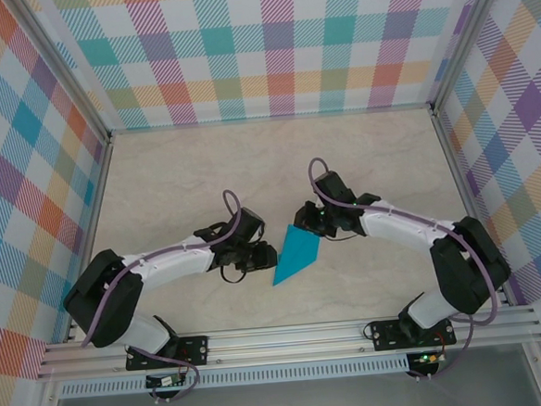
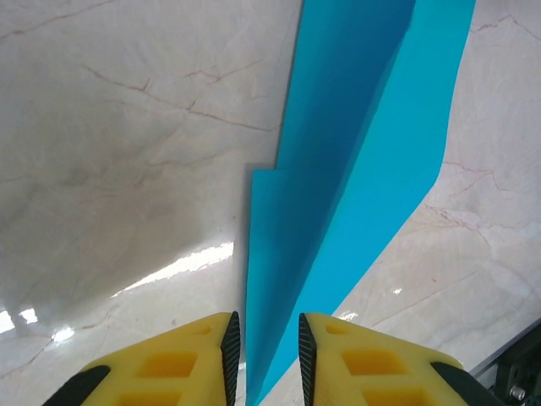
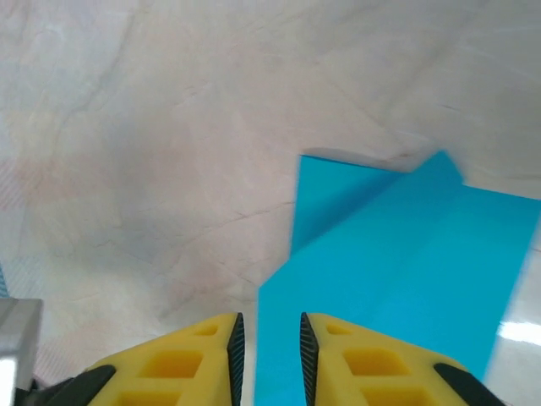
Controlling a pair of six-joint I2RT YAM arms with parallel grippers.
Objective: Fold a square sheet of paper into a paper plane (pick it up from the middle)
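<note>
On the worktop [image 1: 249, 167], near its middle, top view: one teal sheet of paper [image 1: 295, 254], lying flat, folded into a slanted shape with a narrow point toward the near left and a wider end toward the far right. Two arms counted, two grippers. Left gripper [image 1: 267, 255] at the sheet's left edge; right gripper [image 1: 301, 221] at its far-right corner. Most of the outline legible here; jaw gaps too small to read. Checked walls [image 1: 269, 45] on three sides.

Left wrist view: two yellow fingers [image 2: 169, 364] standing slightly apart, a narrow slot between them, not clamped. Teal sheet [image 2: 355, 169] running from that slot away up the frame. Layers distinct here, unlike from above: a lighter flap over a darker one, with a stepped corner on the left edge. Marbled worktop [image 2: 127, 169] on both sides.

Right wrist view: two yellow fingers [image 3: 169, 372] likewise a little apart. Sheet [image 3: 406, 271] under and beyond the slot, with a diagonal crease, a darker upper-left panel and a small raised tip at the far edge.
</note>
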